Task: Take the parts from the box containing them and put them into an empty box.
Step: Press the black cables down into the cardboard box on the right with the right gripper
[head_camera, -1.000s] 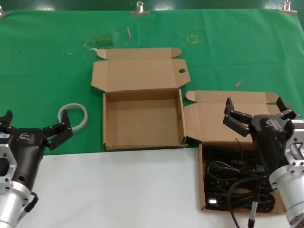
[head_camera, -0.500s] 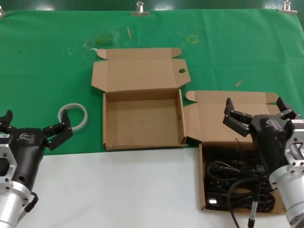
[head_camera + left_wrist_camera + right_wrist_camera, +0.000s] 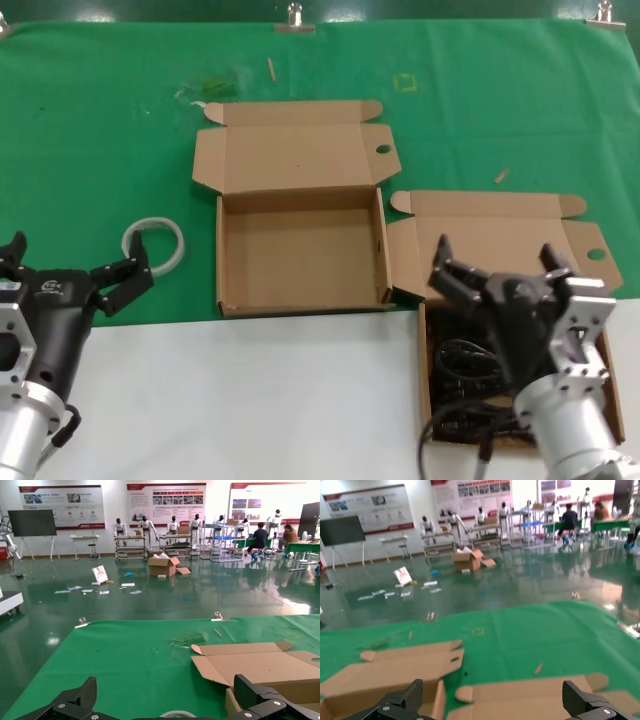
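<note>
Parts [image 3: 462,362], a tangle of black cables as far as I can judge, lie in the box containing them [image 3: 500,235], which sits at the near right of the surface [image 3: 250,400] with its lid folded back onto the green cloth [image 3: 100,130]. What has changed in the last half second is my right gripper [image 3: 495,270]: before, it hung over the right side of this box, and now it has moved toward the middle and a little lower, so it stands above the left part of the cables, its fingers [image 3: 447,268] spread wide apart and holding nothing. I read this as the approach to the first pick, not yet a grasp; no cable has left the box. An empty box [image 3: 300,250] stands open just beside, to the left and a little farther from me, and its floor is bare, so the transfer has not begun. My left gripper [image 3: 65,272] has not moved; it waits at the near left edge, fingers also apart and empty, near a white ring [image 3: 154,244] on the cloth. For the next move I think the right gripper must descend straight into the cables and close on one bundle; because they are tangled, more than one may come up together.
</note>
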You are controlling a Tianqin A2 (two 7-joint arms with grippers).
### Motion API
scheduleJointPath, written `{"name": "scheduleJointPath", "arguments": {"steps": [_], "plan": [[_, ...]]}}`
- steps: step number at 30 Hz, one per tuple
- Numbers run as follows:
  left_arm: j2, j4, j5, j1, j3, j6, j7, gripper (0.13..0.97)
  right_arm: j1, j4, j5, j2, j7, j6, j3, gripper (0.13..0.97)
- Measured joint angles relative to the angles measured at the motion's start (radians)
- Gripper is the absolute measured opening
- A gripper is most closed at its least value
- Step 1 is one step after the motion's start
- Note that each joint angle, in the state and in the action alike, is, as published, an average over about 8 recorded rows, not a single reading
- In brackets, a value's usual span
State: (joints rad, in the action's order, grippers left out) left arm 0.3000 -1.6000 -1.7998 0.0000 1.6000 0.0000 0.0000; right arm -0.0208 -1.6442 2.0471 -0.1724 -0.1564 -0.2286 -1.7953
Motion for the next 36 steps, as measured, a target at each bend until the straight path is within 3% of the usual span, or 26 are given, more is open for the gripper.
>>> {"name": "scheduleJointPath", "arguments": {"steps": [6,12,23,30,36], "plan": [[0.000,0.000,0.000,0.000,0.000,0.000,0.000,0.965,-0.035,-0.056,0.122,0.000,-0.123,-0.110,-0.069,0.966],[0.000,0.000,0.000,0.000,0.000,0.000,-0.001,0.965,-0.125,-0.118,0.162,0.000,-0.202,-0.169,-0.070,0.966],[0.000,0.000,0.000,0.000,0.000,0.000,0.000,0.965,-0.271,-0.142,0.095,0.000,-0.174,-0.109,0.011,0.966],[0.000,0.000,0.000,0.000,0.000,0.000,0.000,0.965,-0.275,-0.128,0.082,0.000,-0.147,-0.067,0.039,0.966],[0.000,0.000,0.000,0.000,0.000,0.000,0.000,0.965,-0.255,-0.125,0.137,0.000,-0.185,-0.097,0.005,0.966]]}}
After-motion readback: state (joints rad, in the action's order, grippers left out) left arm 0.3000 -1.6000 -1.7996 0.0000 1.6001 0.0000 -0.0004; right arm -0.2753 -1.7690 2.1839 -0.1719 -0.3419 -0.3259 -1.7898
